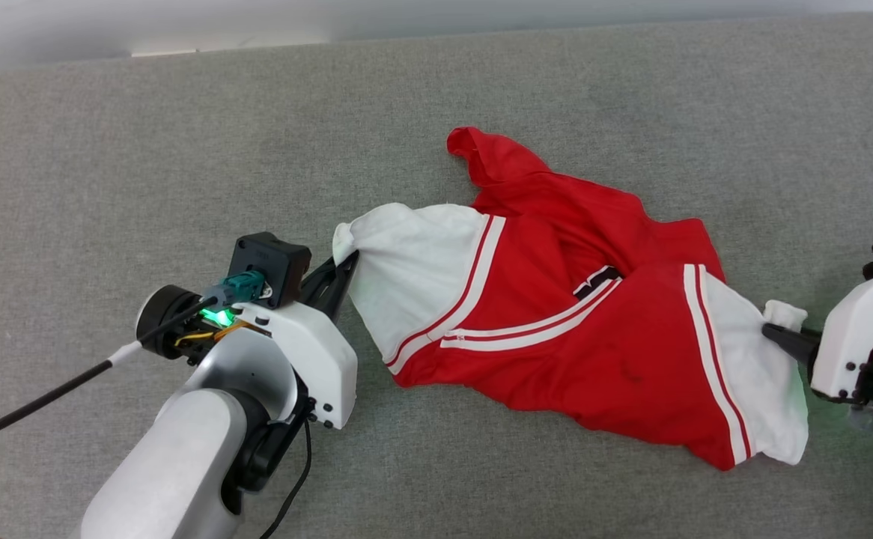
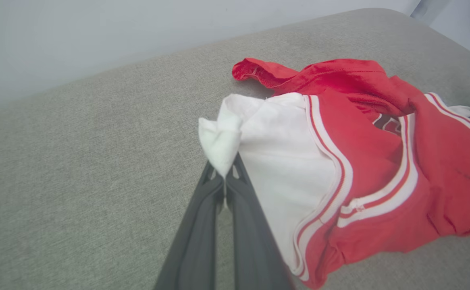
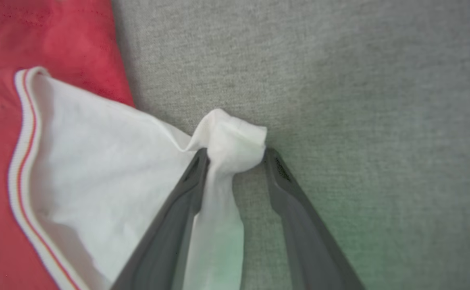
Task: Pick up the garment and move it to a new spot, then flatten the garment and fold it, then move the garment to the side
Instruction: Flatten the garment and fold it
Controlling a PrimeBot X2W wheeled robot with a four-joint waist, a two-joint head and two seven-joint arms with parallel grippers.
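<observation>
**Head view.** The garment [image 1: 556,322] lies spread but rumpled on a grey cloth surface [image 1: 182,135], right of centre. Its body is red, with a white panel at each end, edged in red-and-white stripes. A red flap points away from the robot at the top. A small dark mark sits near the middle.

The left gripper [image 1: 347,262] is at the garment's left white corner, its tips against the cloth. A black cable [image 1: 32,408] runs from the left wrist to the picture's left edge. The right gripper [image 1: 773,331] is at the right white corner, where a small tuft of cloth stands beside its tip.

**Left wrist view.** The left fingers [image 2: 202,225] are pressed together. A folded corner of the white panel is pinched between their tips and stands up above them. The rest of the garment trails away to the right across the surface.

**Right wrist view.** The right fingers [image 3: 166,233] stand apart. A bunched knot of white cloth sits between the tips, touching both, and a strip of cloth hangs along the inside of the left-hand finger. Whether this corner is firmly clamped cannot be told. The red body with its stripe edge lies at the left.
</observation>
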